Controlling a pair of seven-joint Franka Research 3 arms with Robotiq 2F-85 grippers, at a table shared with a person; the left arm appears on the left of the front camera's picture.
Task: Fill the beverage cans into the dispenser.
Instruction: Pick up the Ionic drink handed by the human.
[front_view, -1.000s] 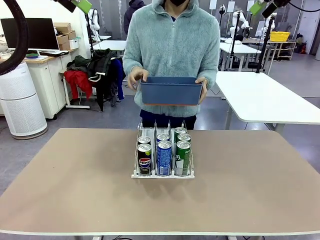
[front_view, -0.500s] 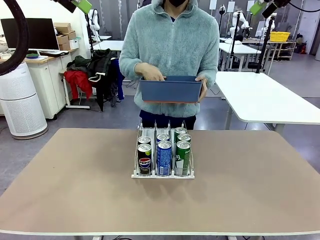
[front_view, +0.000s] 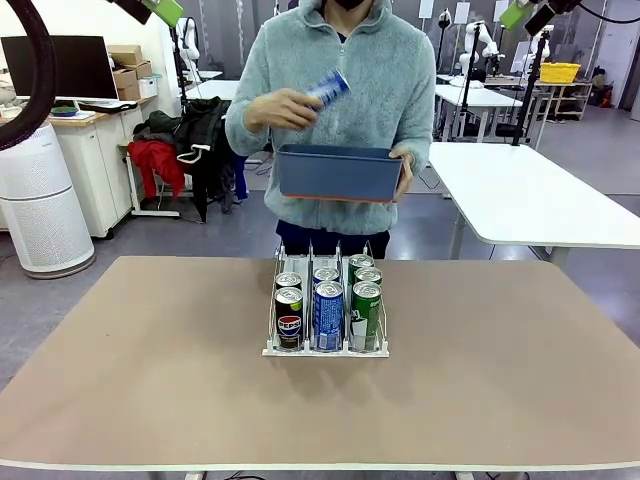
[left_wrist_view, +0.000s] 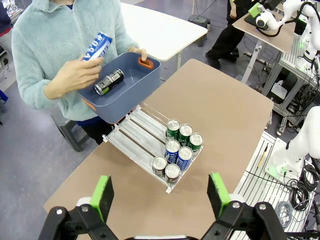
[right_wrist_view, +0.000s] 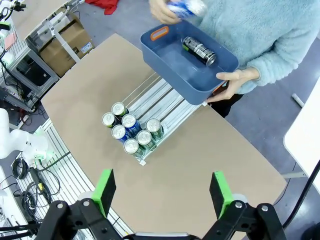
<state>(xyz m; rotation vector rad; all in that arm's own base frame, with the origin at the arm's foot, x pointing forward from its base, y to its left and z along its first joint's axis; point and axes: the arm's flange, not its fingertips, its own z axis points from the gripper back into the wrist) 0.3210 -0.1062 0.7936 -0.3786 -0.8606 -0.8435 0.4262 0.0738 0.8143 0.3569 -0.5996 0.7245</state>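
The dispenser (front_view: 325, 351) stands mid-table with several beverage cans in its three lanes: a black Pepsi can (front_view: 289, 320), a blue one (front_view: 328, 315) and a green one (front_view: 366, 315) in front. Across the table, a person holds a dark blue bin (front_view: 340, 172) in one hand. The other hand lifts a blue can (front_view: 327, 88) above it. A black can (left_wrist_view: 109, 82) lies inside the bin (left_wrist_view: 125, 90). My left gripper (left_wrist_view: 161, 196) and right gripper (right_wrist_view: 163, 192) both hang open and bare, high over the table, far from the dispenser (left_wrist_view: 137, 132) (right_wrist_view: 167, 102).
The brown table (front_view: 150, 370) is bare on both sides of the rack. White tables (front_view: 540, 190), a monitor and an air purifier (front_view: 40, 200) stand in the room behind the person.
The person's free hand reached into the bin and has raised a blue can above it. The bin rose slightly. Both grippers stayed where they were.
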